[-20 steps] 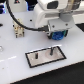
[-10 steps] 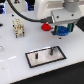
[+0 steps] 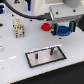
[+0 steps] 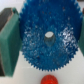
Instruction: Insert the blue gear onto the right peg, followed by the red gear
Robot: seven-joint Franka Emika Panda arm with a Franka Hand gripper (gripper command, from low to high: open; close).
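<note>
Aloft, the end effector (image 3: 64, 31) clamps the blue gear (image 4: 48, 35) (teeth outward).

A: Is anything getting cut off in the wrist view?
B: The red gear (image 4: 49, 80) is running off the picture's edge, only its upper part showing.
A: And the exterior view?
B: The gripper (image 3: 63, 30) is covering part of the blue gear (image 3: 63, 33); the black plate's (image 3: 45, 56) pegs are blurring into faint marks.

The exterior view is looking down at an angle from above the black plate (image 3: 45, 55), taking in part of the table. The wrist view is pressing close against the blue gear (image 4: 47, 35), with both views sharing it.
</note>
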